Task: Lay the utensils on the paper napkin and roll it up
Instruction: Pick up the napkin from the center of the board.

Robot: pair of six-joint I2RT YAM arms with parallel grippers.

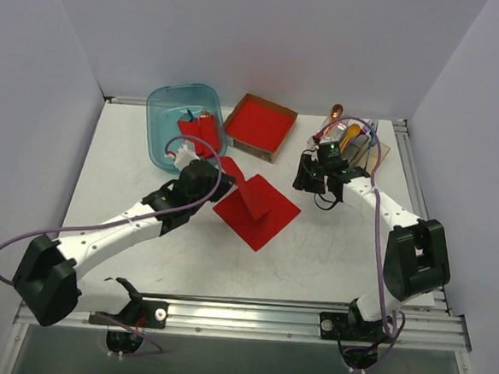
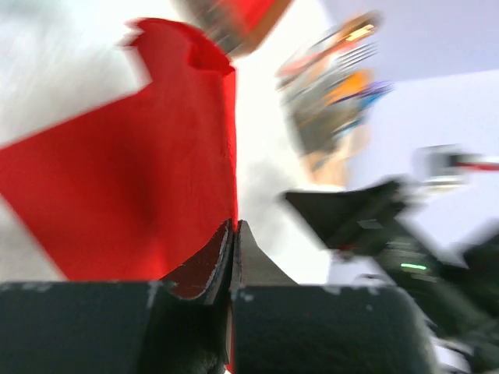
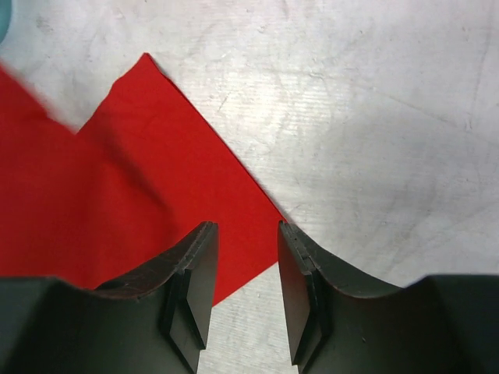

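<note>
White walls close in a pale, scuffed surface (image 1: 139,171) with both arms reaching over it. At its middle lies the thin bright red paper napkin (image 1: 269,214), flat. A second red napkin hangs over it from the left tool (image 1: 219,169). The left wrist view, though blurred, shows that tool's (image 2: 234,230) two fingers pressed together with a sliver of the red sheet (image 2: 117,179) caught between them, so it is pinching the second napkin's edge. The right tool (image 1: 304,180) hangs just off the flat napkin's opposite side. In its own wrist view its jaws stand apart with nothing between them (image 3: 242,257), and the napkin's corner (image 3: 117,195) runs beneath the gap, with bare surface beyond. Behind the right tool, near the far right corner, the slim shiny plastic utensils (image 1: 351,136) lie heaped on a brown sheet, well apart from the napkin; an orange-yellow piece shows among them, and the same heap appears as a blur (image 2: 335,93) in the left wrist view. Beyond the left tool sits a translucent blue plastic tub (image 1: 164,125) holding short red rolled bundles (image 1: 199,130). Just beside it stands a brown cardboard box (image 1: 249,149) holding a thick red stack.
</note>
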